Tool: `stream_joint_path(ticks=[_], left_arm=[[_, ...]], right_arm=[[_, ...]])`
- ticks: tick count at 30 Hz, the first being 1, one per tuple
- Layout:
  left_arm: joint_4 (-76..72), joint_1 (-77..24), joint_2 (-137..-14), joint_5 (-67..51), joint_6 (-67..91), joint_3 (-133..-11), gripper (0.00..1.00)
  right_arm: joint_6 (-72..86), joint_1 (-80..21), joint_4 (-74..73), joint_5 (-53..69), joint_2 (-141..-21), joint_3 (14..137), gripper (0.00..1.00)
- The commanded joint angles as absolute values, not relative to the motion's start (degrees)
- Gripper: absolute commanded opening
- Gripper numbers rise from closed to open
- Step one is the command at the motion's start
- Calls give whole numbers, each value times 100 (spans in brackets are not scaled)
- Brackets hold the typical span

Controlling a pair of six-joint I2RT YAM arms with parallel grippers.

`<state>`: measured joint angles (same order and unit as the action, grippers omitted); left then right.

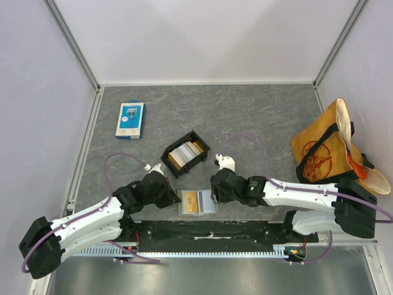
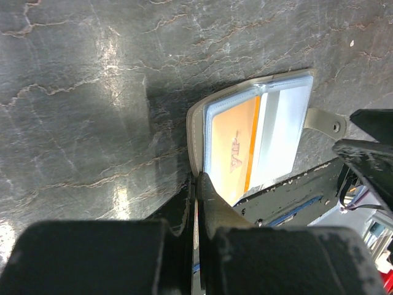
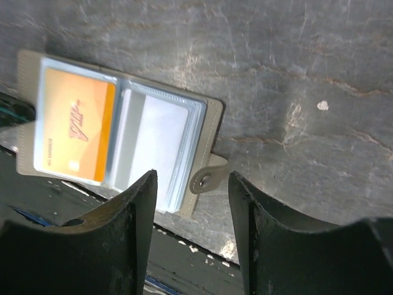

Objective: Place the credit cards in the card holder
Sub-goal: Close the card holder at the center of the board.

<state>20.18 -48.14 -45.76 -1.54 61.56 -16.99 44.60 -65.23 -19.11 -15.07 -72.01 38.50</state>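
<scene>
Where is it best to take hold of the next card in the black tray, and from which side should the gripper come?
The cards seem to stand on edge in a row in the black tray, whose walls block the sides. So grip one by its upper edge, from straight above, a finger on each flat face.

Bright overhead light streaks glare across the table (image 2: 116, 55) (wrist-view foregrounds are soft)

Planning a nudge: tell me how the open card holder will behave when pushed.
The card holder probably flexes: thin cover, stacked clear pockets fanning at the edge. Flat and thin, it likely slides rather than tips. Its snap tab may snag.
</scene>
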Motion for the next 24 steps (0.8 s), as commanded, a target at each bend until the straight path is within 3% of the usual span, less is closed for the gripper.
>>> stream_joint_path(ticks=[1,3,5,9,12,21,24], left_arm=[[2057,-4816,-4597,-53,5924,-1934,2],[2057,-4816,-4605,-53,5924,-1951,2],[2057,-4816,-4632,-79,5924,-1960,2],[2057,-4816,-4614,-97,5906,-1977,2],[2074,-4825,-4632,-88,5871,-2039,2],[2074,-4816,-4843,-149,5704,-2267,2],[2074,-4816,-4992,-202,5643,-2434,2]], right_arm=[[4745,-6767,-2451,-1950,-7496,4253,57],[4851,-6864,-2479,-2004,-7611,4271,55],[4948,-6926,-2470,-2091,-7646,4254,44],[5001,-6952,-2452,-2144,-7585,4193,38],[5027,-6952,-2461,-2188,-7445,4122,25],[5221,-6952,-2400,-2320,-7286,3885,2],[5247,-6952,-2014,-2189,-7190,3675,0]])
